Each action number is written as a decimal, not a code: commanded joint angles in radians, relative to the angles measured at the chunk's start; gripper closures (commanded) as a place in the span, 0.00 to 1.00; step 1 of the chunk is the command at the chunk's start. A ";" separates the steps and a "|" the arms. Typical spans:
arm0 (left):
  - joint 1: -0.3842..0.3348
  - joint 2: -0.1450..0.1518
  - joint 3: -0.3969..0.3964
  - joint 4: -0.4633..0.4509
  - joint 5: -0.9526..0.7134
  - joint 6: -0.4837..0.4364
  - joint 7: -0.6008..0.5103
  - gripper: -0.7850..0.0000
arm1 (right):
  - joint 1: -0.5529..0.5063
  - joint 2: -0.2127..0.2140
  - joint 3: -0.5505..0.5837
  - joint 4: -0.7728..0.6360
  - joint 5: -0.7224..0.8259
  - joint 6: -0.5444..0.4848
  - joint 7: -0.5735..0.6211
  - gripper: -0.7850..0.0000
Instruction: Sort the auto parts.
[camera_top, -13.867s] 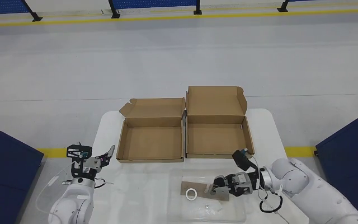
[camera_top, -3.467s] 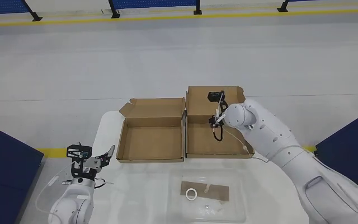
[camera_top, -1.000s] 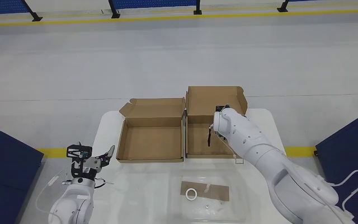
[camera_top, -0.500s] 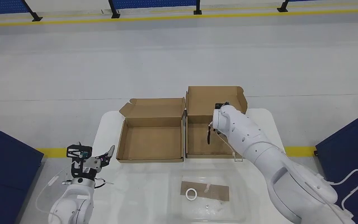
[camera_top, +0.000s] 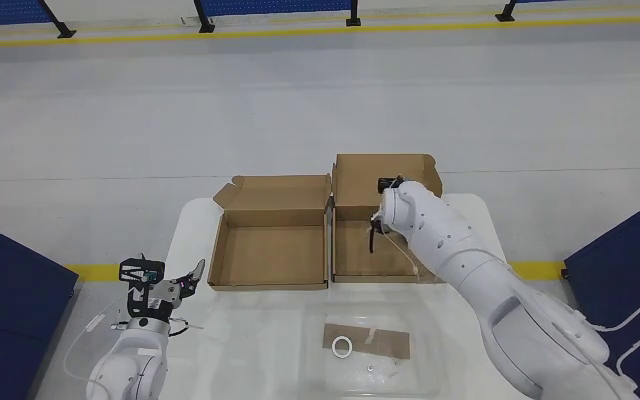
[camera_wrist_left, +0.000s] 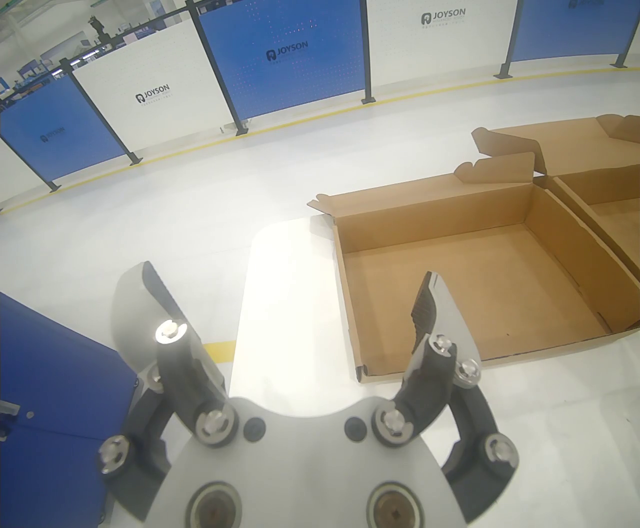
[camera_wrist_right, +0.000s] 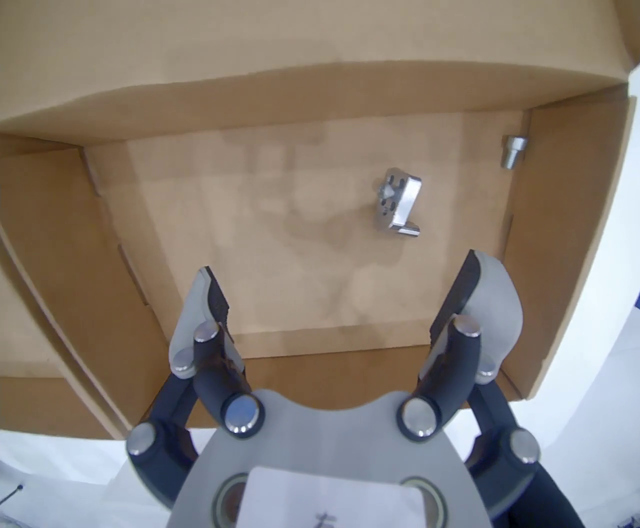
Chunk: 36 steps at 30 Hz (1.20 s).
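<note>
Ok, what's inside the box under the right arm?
Inside the box lie two metal parts: an angled bracket on the floor and a small cylinder by a corner. The open right tool covers part of the near floor; nothing can be told there.

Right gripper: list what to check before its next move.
1. Right gripper empty, jaws open: ok.
2. Bracket lying on the right box floor, apart from the fingers: ok.
3. Cylinder in the same box, by a corner: ok.
4. Ring waiting in the tray, nothing on top of it: ok.
5. What the small bits near the ring are: cannot tell.
6. Left gripper open, away from the tray and boxes: ok.
</note>
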 joint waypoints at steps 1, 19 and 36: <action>0.000 0.000 0.000 0.000 0.000 0.000 0.000 0.00 | 0.007 0.018 0.021 -0.016 -0.007 -0.086 0.040 0.00; 0.000 0.000 0.000 0.000 0.000 0.000 0.000 0.00 | -0.011 0.090 0.117 -0.202 -0.005 -0.356 0.162 0.00; 0.000 0.000 0.000 0.000 0.000 0.000 0.000 0.00 | -0.151 0.211 0.368 -0.594 0.180 -0.707 0.493 0.00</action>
